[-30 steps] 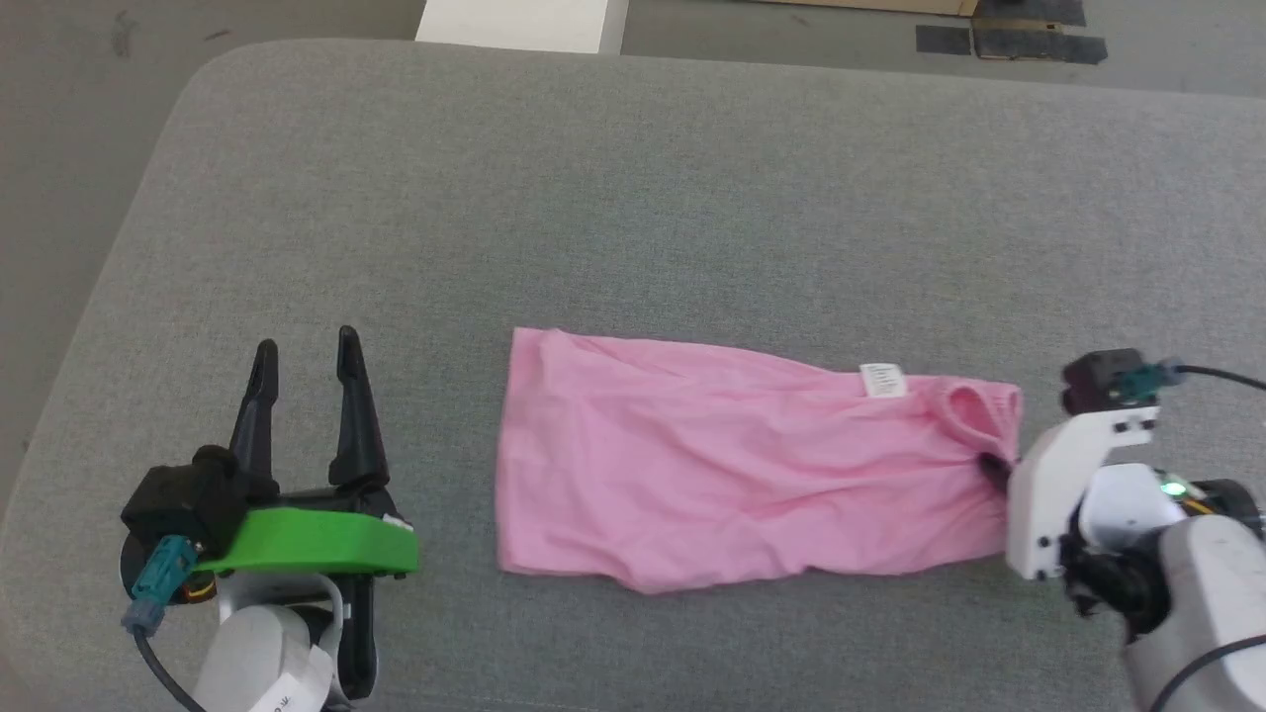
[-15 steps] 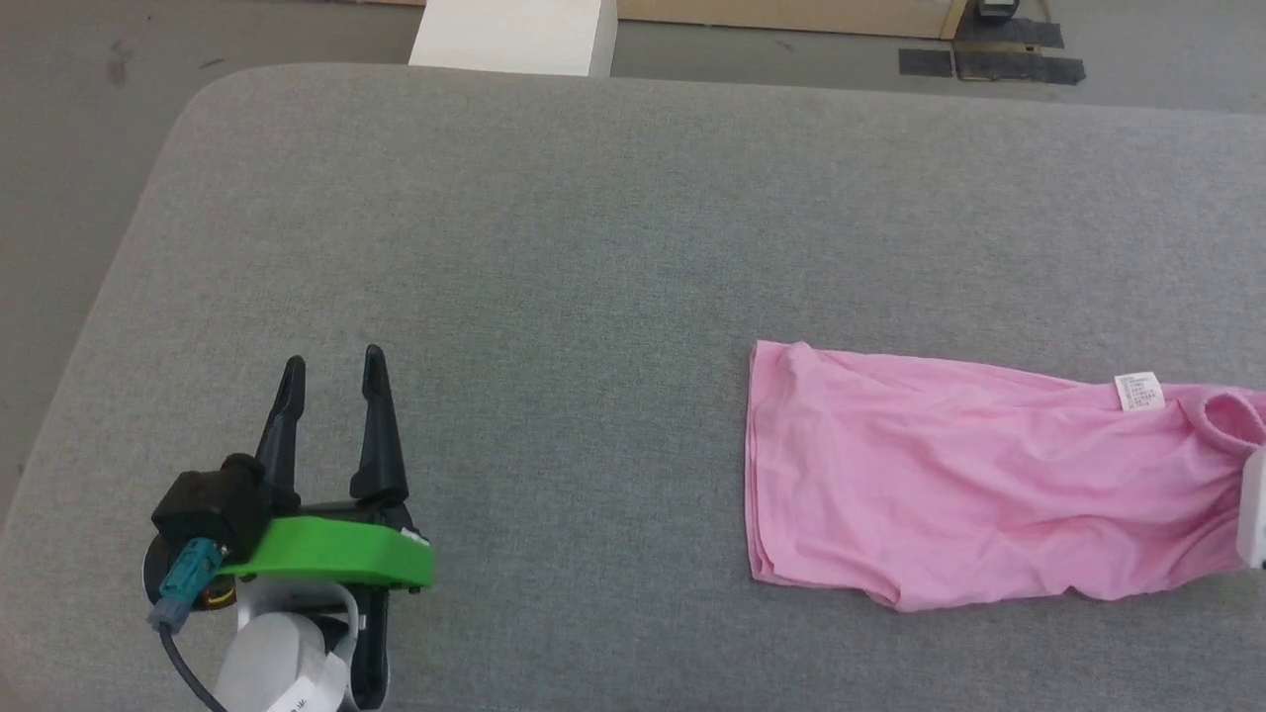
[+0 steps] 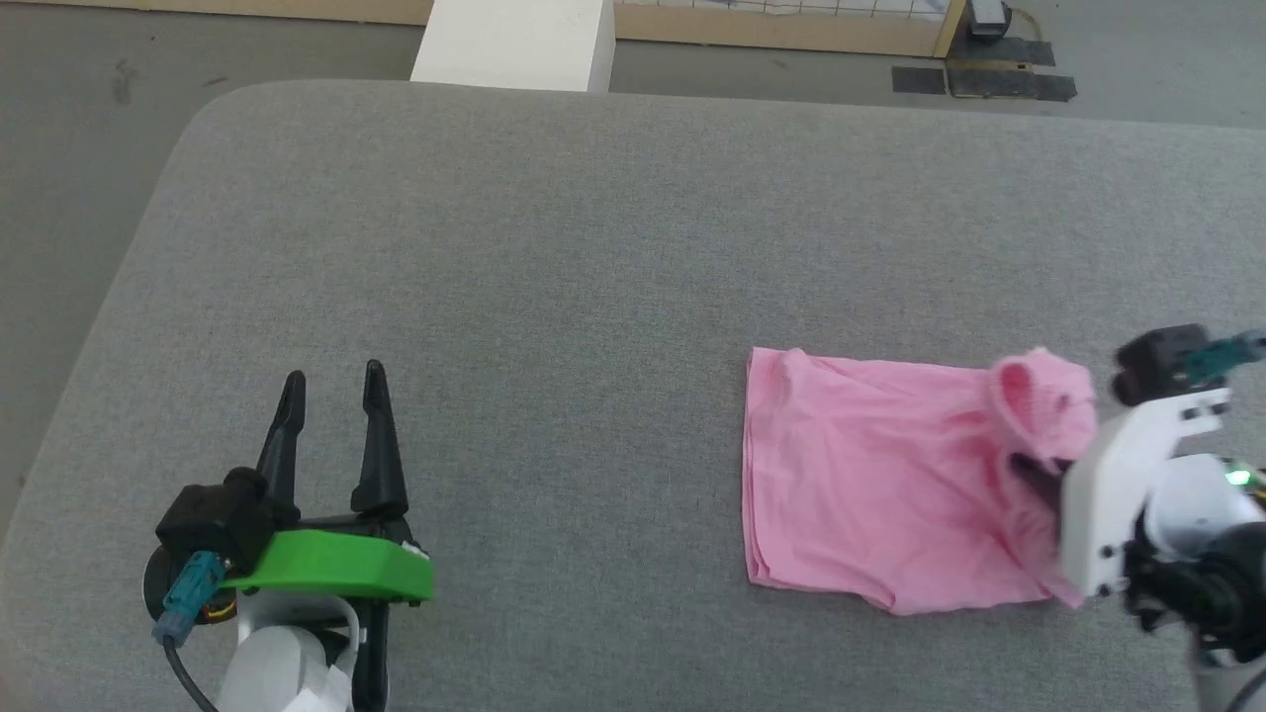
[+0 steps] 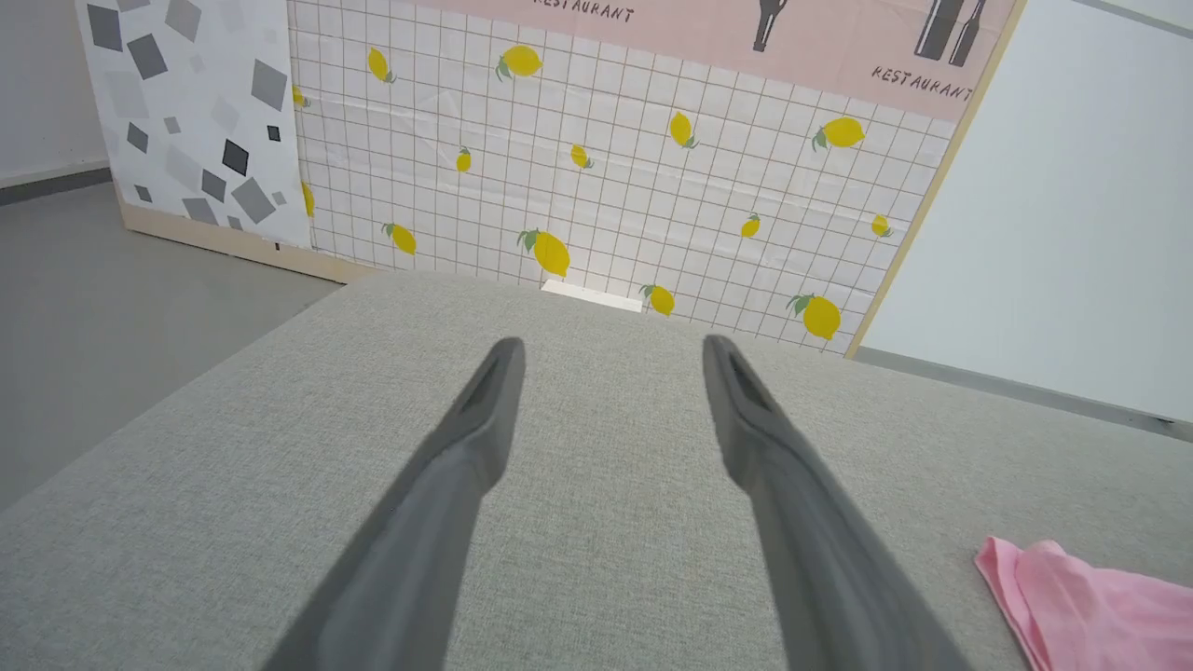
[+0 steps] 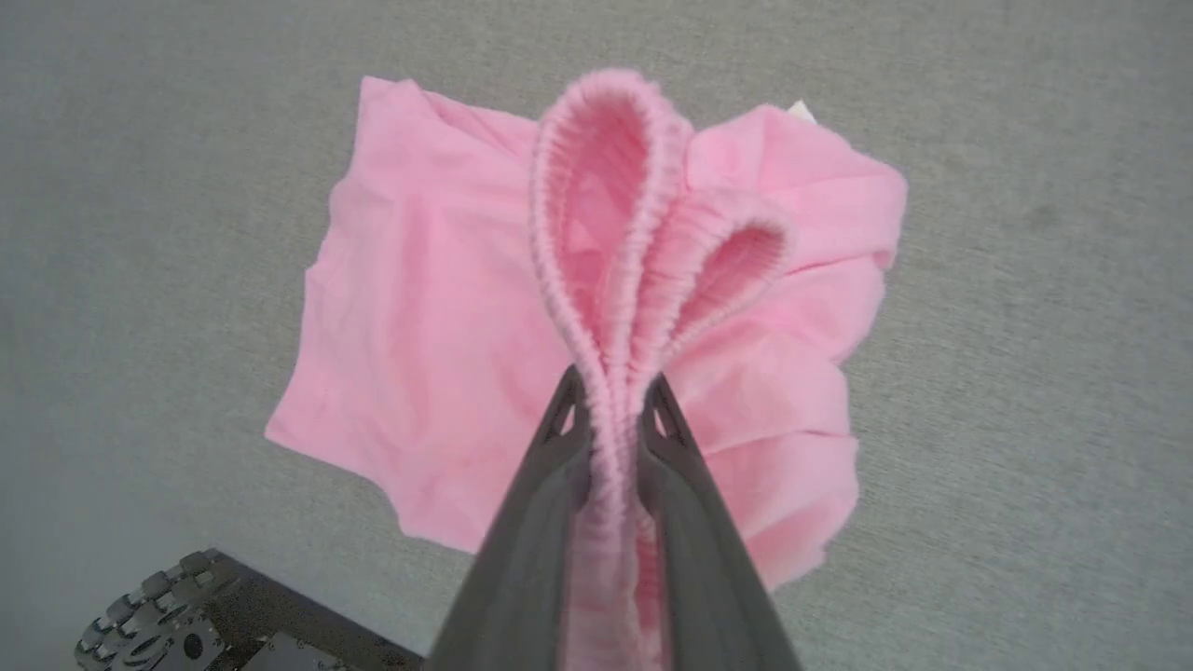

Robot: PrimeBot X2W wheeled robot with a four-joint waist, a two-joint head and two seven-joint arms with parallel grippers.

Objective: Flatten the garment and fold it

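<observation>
Left arm: low at the near left of the desk (image 3: 593, 247), forearm cut off by the frame bottom. Left claw (image 3: 334, 372) points away from me, level over the grey top, fingers spread with nothing between them. It does not touch the surface.

Right arm: at the right edge of the head view, the arm behind its white bracket partly out of frame. It reaches in toward the left. Right claw (image 5: 612, 377) is pinched tight on the shorts (image 3: 870, 494), gripping the gathered waistband (image 5: 596, 186). The waistband stands past the fingertips in two ribbed loops.

Shorts: right of centre on the desk, well apart from the left claw. The leg end, toward my left, lies flat with a straight edge. The waistband end is bunched and raised at the claw, draping over the flat part.

Hard to read:
- In the head view, the right claw's fingers are mostly buried in fabric.
- Only a white corner of the label (image 5: 800, 110) peeks out behind a fold.
- The left wrist view catches one pink corner of the shorts, cut off at the lower right.
- There is a dark toothed part (image 5: 158, 615) at the lower left of the right wrist view. I cannot identify it.
</observation>
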